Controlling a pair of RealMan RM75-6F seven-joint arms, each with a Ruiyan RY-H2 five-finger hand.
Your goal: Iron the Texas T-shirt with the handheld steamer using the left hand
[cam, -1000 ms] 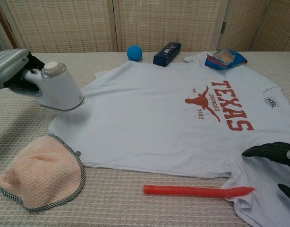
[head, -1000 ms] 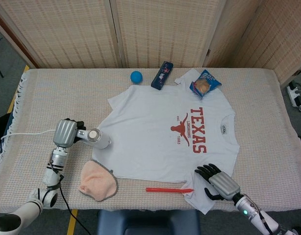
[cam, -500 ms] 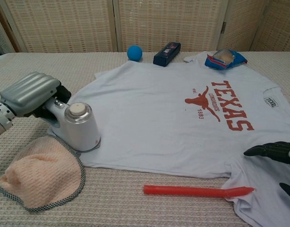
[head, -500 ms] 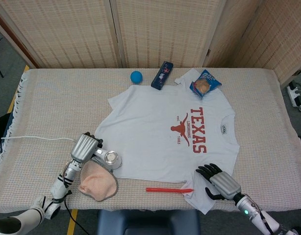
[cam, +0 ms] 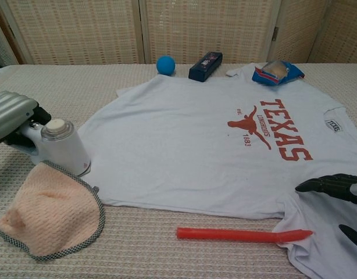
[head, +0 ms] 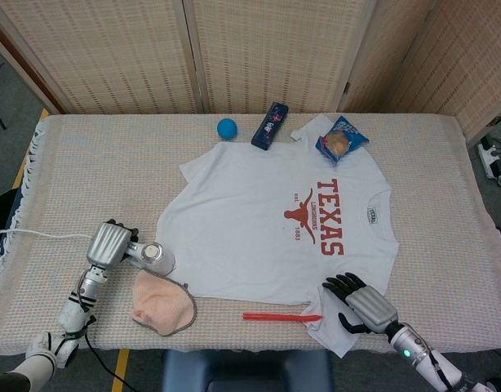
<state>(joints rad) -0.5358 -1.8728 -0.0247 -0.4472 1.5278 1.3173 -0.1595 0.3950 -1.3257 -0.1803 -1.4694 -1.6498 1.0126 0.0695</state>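
The white Texas T-shirt (head: 259,216) (cam: 184,145) lies flat in the middle of the table, its red print toward the right. My left hand (head: 108,243) (cam: 10,116) grips the handle of the white handheld steamer (head: 157,255) (cam: 63,146). The steamer stands at the shirt's lower left corner, just off the hem and touching the peach cloth. My right hand (head: 361,302) (cam: 335,187) rests with spread fingers on the shirt's near sleeve at the front right and holds nothing.
A peach cloth (head: 162,300) (cam: 47,212) lies in front of the steamer. A red stick (head: 275,316) (cam: 239,234) lies along the shirt's near hem. A blue ball (head: 226,126), a dark box (head: 269,124) and a snack bag (head: 340,140) sit at the back. The steamer's white cord (head: 38,234) trails left.
My left hand brought the raised steamer down onto the shirt's lower left corner, then drew it back left off the hem. The right hand has stayed put.
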